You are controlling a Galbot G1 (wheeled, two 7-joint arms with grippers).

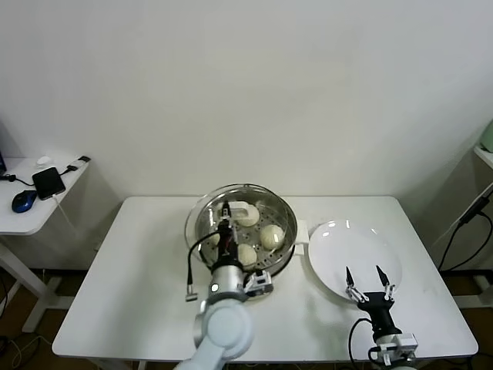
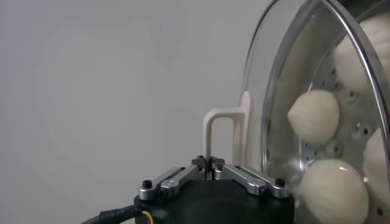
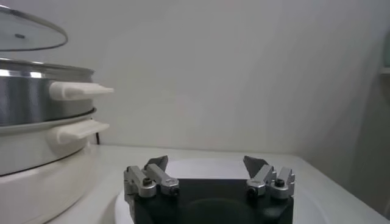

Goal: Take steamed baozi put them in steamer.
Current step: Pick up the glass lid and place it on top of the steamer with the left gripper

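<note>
The steamer point(image 1: 286, 214) is a shiny steel pot at the table's middle, with a perforated tray inside. Four cream-white baozi point(image 1: 270, 237) point(image 1: 246, 254) point(image 1: 248, 219) lie on the tray; through the glass I see them again as baozi point(image 2: 314, 115) point(image 2: 332, 189). My left gripper point(image 1: 226, 208) point(image 2: 209, 163) is shut on the white handle point(image 2: 219, 119) of the round glass lid point(image 2: 268, 91). The lid point(image 3: 30, 30) hangs a little above the steamer's rim point(image 3: 30, 97). My right gripper point(image 1: 363, 279) point(image 3: 206, 163) stands open over the near edge of the white plate point(image 1: 339, 247), holding nothing.
The steamer's white side handles point(image 3: 79, 91) point toward the plate. A side table at the far left carries a mouse point(image 1: 24, 201) and a dark device point(image 1: 48, 182). Cables hang at the right edge point(image 1: 466, 223).
</note>
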